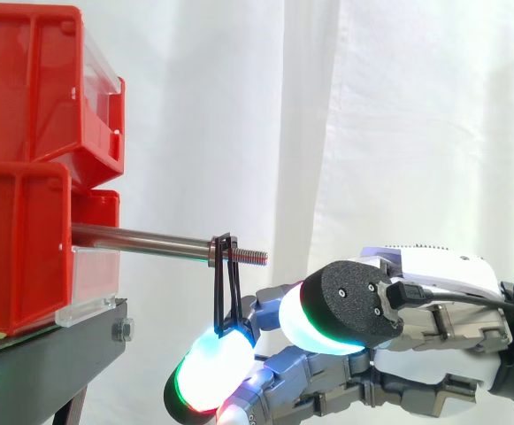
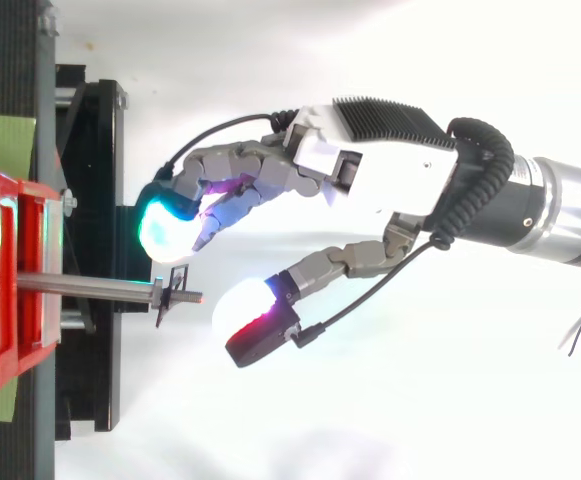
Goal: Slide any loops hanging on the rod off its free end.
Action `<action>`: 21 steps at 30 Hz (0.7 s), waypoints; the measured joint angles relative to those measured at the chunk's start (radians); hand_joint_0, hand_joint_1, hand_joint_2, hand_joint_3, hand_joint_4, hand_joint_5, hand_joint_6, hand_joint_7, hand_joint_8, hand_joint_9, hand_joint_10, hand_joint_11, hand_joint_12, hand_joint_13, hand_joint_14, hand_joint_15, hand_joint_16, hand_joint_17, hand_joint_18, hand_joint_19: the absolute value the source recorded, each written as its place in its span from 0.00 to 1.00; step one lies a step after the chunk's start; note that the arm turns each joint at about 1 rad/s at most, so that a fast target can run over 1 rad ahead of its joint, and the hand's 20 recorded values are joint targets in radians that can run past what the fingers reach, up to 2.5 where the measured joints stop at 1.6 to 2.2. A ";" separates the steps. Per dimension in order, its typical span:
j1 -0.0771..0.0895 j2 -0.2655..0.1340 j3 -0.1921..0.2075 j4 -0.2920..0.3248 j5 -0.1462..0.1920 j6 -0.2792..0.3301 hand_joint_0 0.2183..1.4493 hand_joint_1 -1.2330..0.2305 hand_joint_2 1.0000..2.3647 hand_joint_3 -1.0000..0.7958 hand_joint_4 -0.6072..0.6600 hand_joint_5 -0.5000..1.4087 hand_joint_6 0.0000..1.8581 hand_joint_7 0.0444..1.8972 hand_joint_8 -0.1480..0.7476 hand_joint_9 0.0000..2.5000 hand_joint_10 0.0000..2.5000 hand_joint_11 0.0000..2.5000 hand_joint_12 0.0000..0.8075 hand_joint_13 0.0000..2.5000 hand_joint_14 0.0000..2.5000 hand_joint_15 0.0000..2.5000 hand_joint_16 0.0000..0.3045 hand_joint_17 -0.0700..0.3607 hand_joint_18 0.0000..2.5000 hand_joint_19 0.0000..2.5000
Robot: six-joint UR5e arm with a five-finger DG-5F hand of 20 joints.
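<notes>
A white curtain [image 1: 416, 106] hangs behind everything. At the left, red bins [image 1: 26, 88] are stacked in two tiers on a black worktop [image 1: 53, 354], which carries a green patch [image 2: 0, 140] in the top view. A plain metal rod [image 1: 141, 237] sticks out level from the bins toward the right and ends in a short threaded tip. A thin black loop [image 1: 224, 292] hangs on it just left of that thread, near the free end, dangling long and narrow below the rod. The hand [image 1: 433, 283] comes in from the right, lower than the rod, with its fingers gently bent and well apart from the thumb, clamped on nothing. One glowing fingertip [image 1: 208, 372] sits right under the loop's lower end; whether they touch cannot be told. From above, the fingers lie on the rod's far side and the thumb pad [image 2: 240, 305] on its near side
</notes>
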 measured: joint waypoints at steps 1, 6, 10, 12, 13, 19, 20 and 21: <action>0.001 0.000 0.000 0.000 0.000 -0.003 0.30 0.35 0.00 0.28 0.72 0.19 0.27 0.56 0.52 0.34 0.00 0.09 0.37 0.26 0.00 0.00 0.12 0.35 0.24 0.02; 0.003 0.000 0.000 0.005 -0.001 -0.013 0.30 0.34 0.00 0.28 0.71 0.19 0.27 0.56 0.52 0.34 0.00 0.09 0.37 0.26 0.00 0.00 0.12 0.35 0.24 0.02; 0.006 0.000 0.001 0.023 0.000 -0.024 0.30 0.34 0.00 0.28 0.72 0.19 0.27 0.57 0.52 0.34 0.00 0.09 0.36 0.26 0.00 0.00 0.12 0.35 0.24 0.02; 0.008 0.000 0.001 0.036 0.000 -0.030 0.30 0.34 0.00 0.28 0.72 0.19 0.27 0.57 0.52 0.34 0.00 0.09 0.36 0.26 0.00 0.00 0.12 0.35 0.24 0.02; 0.010 0.000 0.001 0.043 0.000 -0.034 0.30 0.35 0.00 0.28 0.72 0.19 0.27 0.57 0.52 0.35 0.00 0.09 0.36 0.26 0.00 0.00 0.12 0.35 0.24 0.02; 0.013 0.000 0.001 0.057 0.001 -0.043 0.30 0.35 0.00 0.28 0.71 0.19 0.27 0.58 0.52 0.35 0.00 0.09 0.37 0.26 0.00 0.00 0.12 0.35 0.24 0.02; 0.013 0.000 0.001 0.058 0.001 -0.043 0.30 0.35 0.00 0.28 0.71 0.19 0.27 0.58 0.52 0.35 0.00 0.09 0.37 0.26 0.00 0.00 0.12 0.35 0.24 0.02; 0.014 0.000 0.001 0.058 0.002 -0.043 0.30 0.35 0.00 0.28 0.71 0.19 0.27 0.59 0.52 0.35 0.00 0.10 0.37 0.26 0.00 0.00 0.12 0.35 0.24 0.03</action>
